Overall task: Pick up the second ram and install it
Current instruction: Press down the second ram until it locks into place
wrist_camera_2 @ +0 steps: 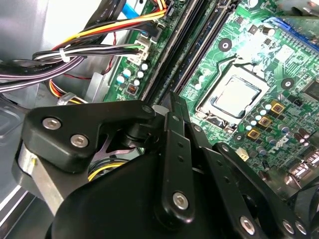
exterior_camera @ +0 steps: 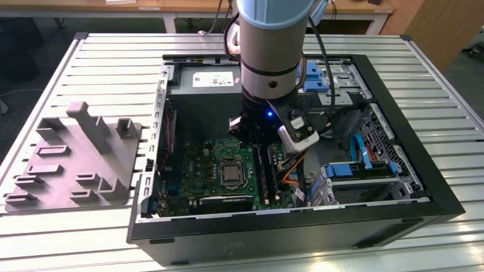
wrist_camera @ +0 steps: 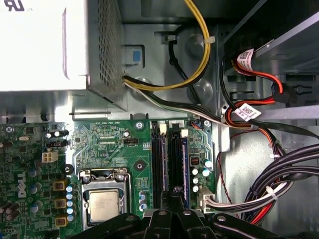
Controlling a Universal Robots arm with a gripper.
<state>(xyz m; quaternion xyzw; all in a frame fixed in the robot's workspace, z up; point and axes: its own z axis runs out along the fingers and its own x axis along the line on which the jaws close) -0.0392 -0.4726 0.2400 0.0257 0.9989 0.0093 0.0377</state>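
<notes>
Your tool (exterior_camera: 266, 148) is down inside the open computer case (exterior_camera: 393, 218), low over the motherboard (exterior_camera: 204, 164) and directly above the memory slots (wrist_camera: 172, 164). In the first wrist view its black linkages crowd together just over the near end of the slots, and the fingers (wrist_camera: 175, 199) look drawn together there, but whether they are clamped on anything you cannot tell. Two long narrow sticks stand seated side by side in the slots; the second ram (wrist_camera: 183, 167) appears to be the one on the cable side, running straight out from under the tool's tip toward the grey power supply (wrist_camera: 45, 45), with the first stick (wrist_camera: 162, 164) just beside it on the processor socket (wrist_camera: 103, 204) side. In the exterior view the slots show as dark strips directly below the tool, between the socket and the bundle of cables (wrist_camera: 279, 184). The grey slotted block (exterior_camera: 76, 164) sits on the bench (exterior_camera: 113, 62) outside the case, well apart from the tool.
</notes>
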